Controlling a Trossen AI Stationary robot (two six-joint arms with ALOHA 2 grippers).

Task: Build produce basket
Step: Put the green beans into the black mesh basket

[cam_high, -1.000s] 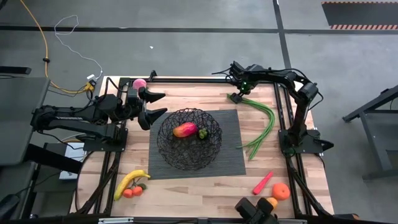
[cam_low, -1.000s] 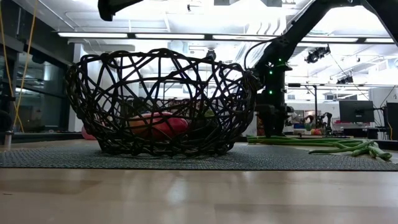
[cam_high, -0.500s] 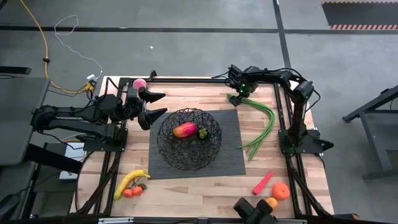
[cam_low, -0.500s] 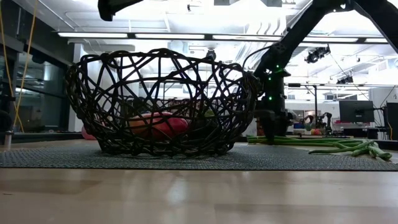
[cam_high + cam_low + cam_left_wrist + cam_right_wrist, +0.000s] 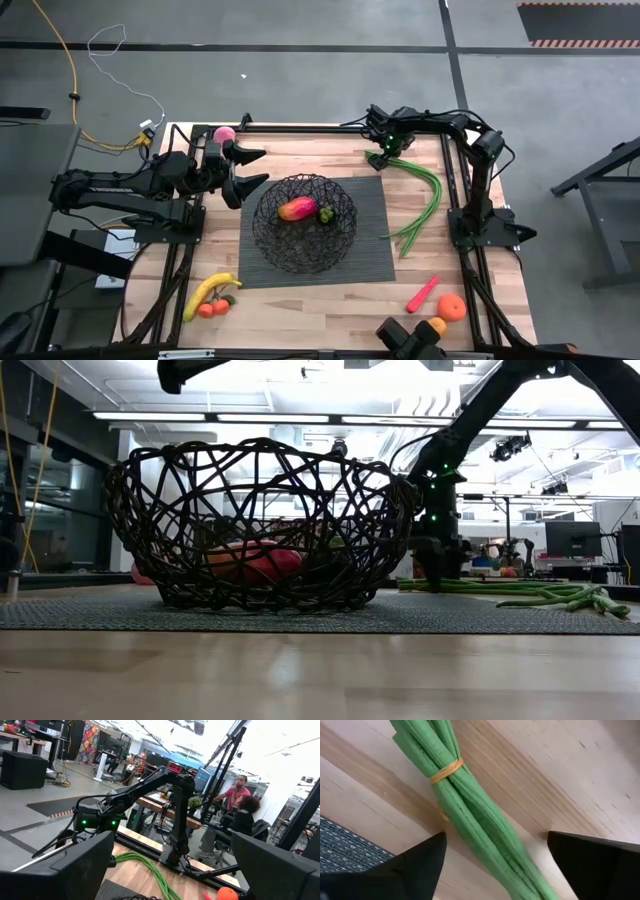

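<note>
The black wire basket [image 5: 304, 222] stands on a grey ribbed mat [image 5: 375, 262] and holds a red-orange mango [image 5: 297, 209] and a dark green piece [image 5: 326, 214]. A bundle of long green beans [image 5: 470, 815] lies on the wood to the right of the mat [image 5: 425, 195]. My right gripper [image 5: 495, 840] points down over the bundle's far end [image 5: 384, 158], just past its yellow rubber band. It is open, with one finger on each side of the beans and a gap to both. My left gripper [image 5: 255, 166] hangs open above the table's far left.
A pink ball [image 5: 224, 135] lies at the far left corner. A banana [image 5: 208, 293] and small tomatoes [image 5: 213, 308] lie near left. A red chili [image 5: 422, 294] and two oranges [image 5: 452, 307] lie near right. People sit beyond the table's right side in the left wrist view.
My right gripper has come down a little over the beans' far end, still pointing down.
</note>
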